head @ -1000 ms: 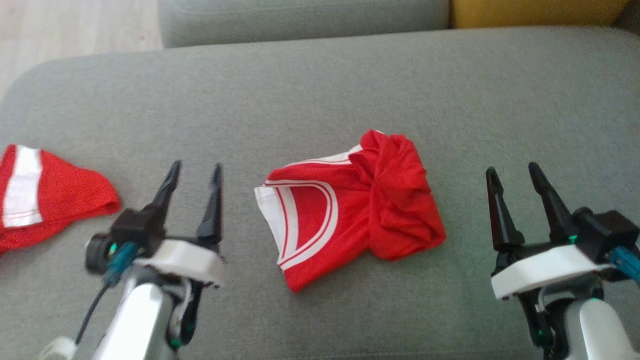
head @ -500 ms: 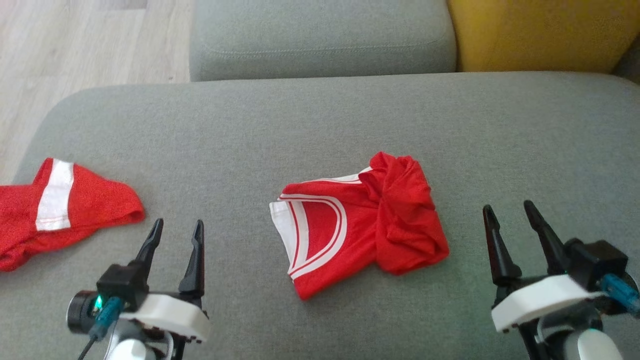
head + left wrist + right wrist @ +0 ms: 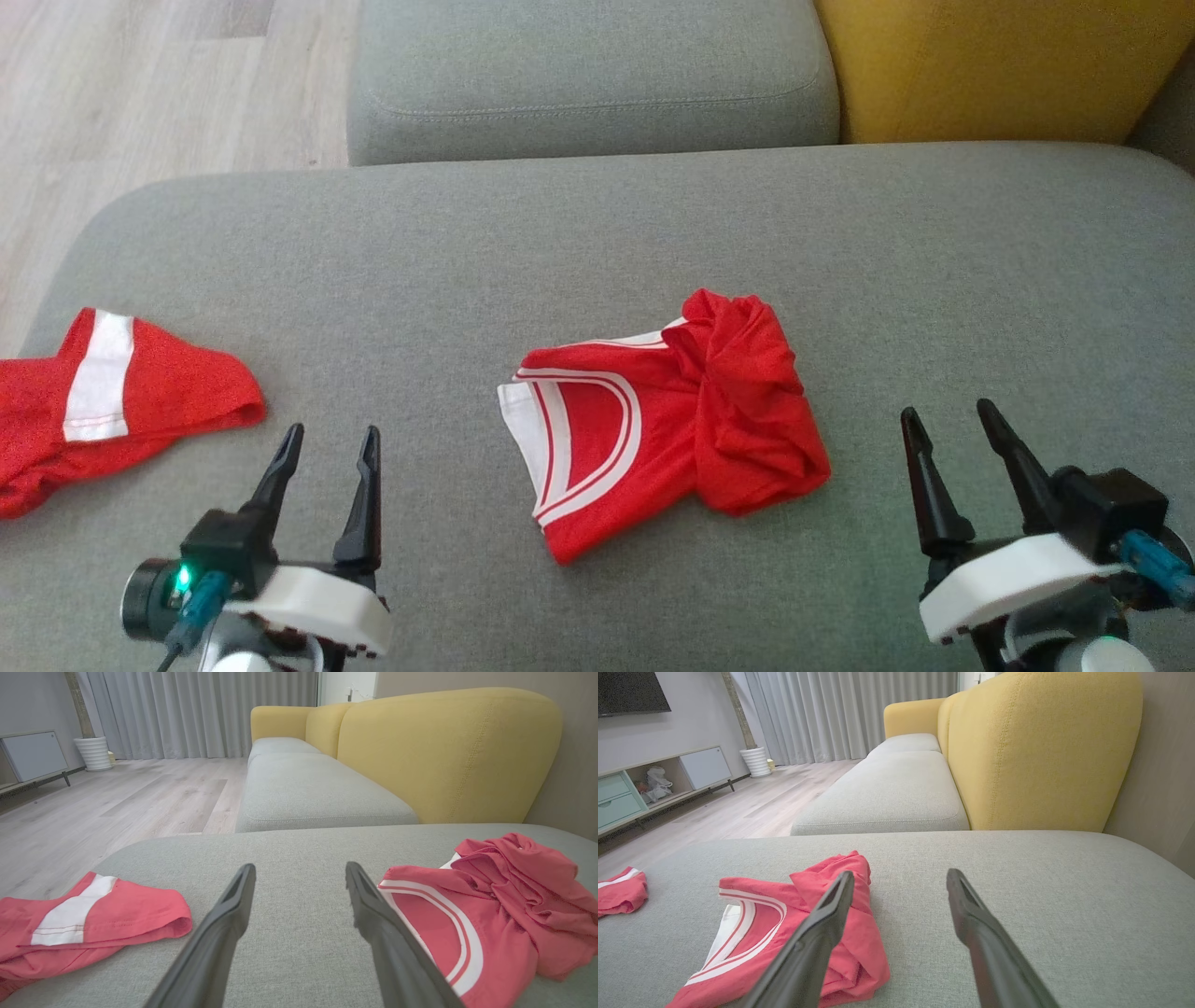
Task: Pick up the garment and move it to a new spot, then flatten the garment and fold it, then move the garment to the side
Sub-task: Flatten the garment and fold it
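A crumpled red garment (image 3: 667, 420) with white-and-red trim lies bunched in the middle of the grey cushion (image 3: 597, 243); it also appears in the left wrist view as the garment (image 3: 490, 905) and in the right wrist view as the garment (image 3: 794, 924). My left gripper (image 3: 331, 439) hovers open to the garment's left, nothing between its fingers. My right gripper (image 3: 943, 418) hovers open to the garment's right, also empty. Neither touches the cloth.
A second red piece of clothing with a white stripe (image 3: 112, 401) lies at the cushion's left edge. Behind are another grey seat cushion (image 3: 588, 75) and a yellow backrest (image 3: 999, 65). Wooden floor (image 3: 140, 93) lies beyond the left edge.
The head camera has tilted, so the whole picture shifted down. Both grippers sit lower in the view and stay open; the garment lies as before.
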`<state>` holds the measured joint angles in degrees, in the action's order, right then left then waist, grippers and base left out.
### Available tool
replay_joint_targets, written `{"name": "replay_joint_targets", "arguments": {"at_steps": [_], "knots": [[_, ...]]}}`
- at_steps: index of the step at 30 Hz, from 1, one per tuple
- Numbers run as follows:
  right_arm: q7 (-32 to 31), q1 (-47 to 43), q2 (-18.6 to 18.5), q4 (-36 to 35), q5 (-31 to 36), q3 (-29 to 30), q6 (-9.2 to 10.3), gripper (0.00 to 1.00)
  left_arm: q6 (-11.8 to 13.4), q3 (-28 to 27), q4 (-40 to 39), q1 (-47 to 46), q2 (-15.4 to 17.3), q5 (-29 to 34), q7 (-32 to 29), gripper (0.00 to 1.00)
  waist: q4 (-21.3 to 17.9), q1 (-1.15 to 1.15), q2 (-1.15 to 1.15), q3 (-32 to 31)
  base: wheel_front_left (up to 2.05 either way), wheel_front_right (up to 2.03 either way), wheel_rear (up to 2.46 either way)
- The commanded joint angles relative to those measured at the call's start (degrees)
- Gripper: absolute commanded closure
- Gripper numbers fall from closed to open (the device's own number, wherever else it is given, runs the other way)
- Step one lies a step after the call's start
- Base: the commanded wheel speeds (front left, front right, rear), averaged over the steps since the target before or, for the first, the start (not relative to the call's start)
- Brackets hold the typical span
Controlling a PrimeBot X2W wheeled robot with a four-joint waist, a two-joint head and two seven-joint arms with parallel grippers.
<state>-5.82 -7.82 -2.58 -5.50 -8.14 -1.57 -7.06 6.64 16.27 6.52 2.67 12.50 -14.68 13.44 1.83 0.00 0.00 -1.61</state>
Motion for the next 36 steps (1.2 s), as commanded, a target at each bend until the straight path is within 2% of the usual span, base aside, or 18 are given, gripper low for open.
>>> {"name": "replay_joint_targets", "arguments": {"at_steps": [1, 18, 23, 29, 36], "knots": [[-0.1, 1.7, -0.3, -2.5, 0.3, -1.2, -0.43, 0.0, 0.5, -1.8, -2.1, -2.1, 1.3, 0.4, 0.0, 0.0, 0.0, 0.0, 0.0, 0.0, 0.0, 0.0, 0.0], [-0.7, 1.7, -0.3, -2.9, 0.3, -1.4, -0.43, 0.0, 1.2, -1.3, -1.6, -2.5, 1.6, 0.0, 0.0, 0.0, -0.2, 0.0, 0.0, 0.5, 0.0, 0.0, 0.0], [-2.1, 2.1, -0.3, -1.8, 1.9, -5.5, -0.43, 0.0, 1.0, -0.8, -1.9, -3.0, 1.6, 0.0, 0.1, 0.0, 0.3, 0.0, 0.0, 1.1, 0.0, 0.0, 0.0], [-3.8, 2.8, -0.7, 4.3, 3.1, -13.3, -0.43, 0.0, 0.6, 0.3, -2.1, -5.5, 1.0, 0.4, 0.2, 0.0, 2.3, 0.0, 0.0, 3.5, 0.0, 0.0, 0.0], [-1.9, 6.5, -1.5, 12.7, 5.7, -16.0, -0.43, 0.0, 0.3, 0.1, -2.0, -8.5, 0.8, 0.4, 0.7, 0.0, 4.5, 0.0, 0.0, 7.1, 0.0, 0.0, 0.0]]}}
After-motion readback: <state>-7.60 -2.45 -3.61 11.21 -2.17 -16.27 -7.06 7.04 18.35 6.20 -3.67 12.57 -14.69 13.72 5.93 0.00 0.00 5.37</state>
